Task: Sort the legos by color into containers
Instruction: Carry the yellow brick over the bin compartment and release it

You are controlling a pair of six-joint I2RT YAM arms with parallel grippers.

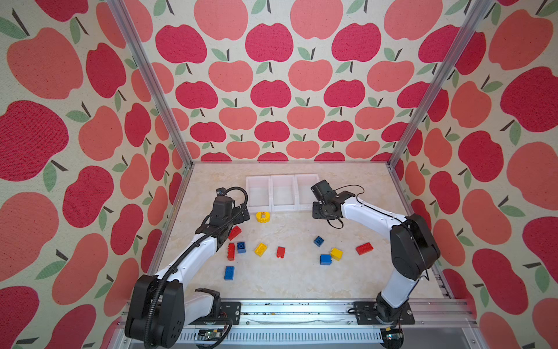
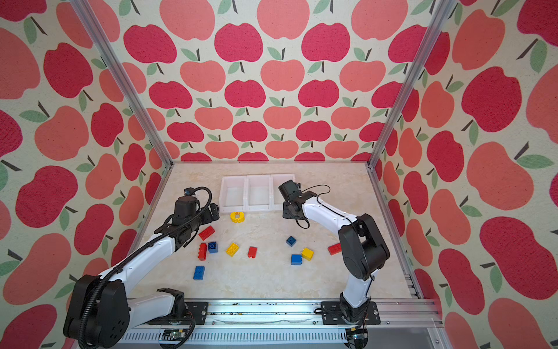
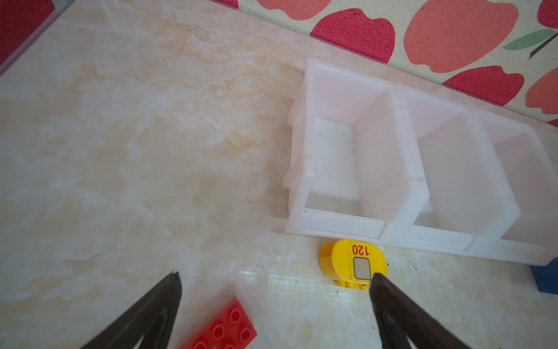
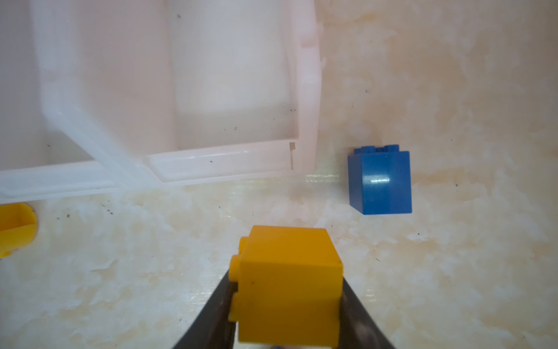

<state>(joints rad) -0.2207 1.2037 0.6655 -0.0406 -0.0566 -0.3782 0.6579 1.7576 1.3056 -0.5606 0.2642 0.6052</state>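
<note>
Brick [image 4: 290, 272], glossy yellow cube, in right pincer [image 4: 288, 284].

Three white containers [image 1: 282, 193] stand in a row at the table's [image 1: 287, 281] twelve o'clock, with a rounded yellow piece [image 1: 263, 217] just in front. Scattered legos [image 1: 280, 251] lie across the middle, a red brick [image 1: 364, 248] at three o'clock and a blue brick [image 1: 229, 273] at eight.

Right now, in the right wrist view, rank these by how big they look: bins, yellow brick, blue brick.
1. bins
2. yellow brick
3. blue brick
The yellow brick sits much nearer the camera, so its lead over the blue one may be only nearness.
</note>
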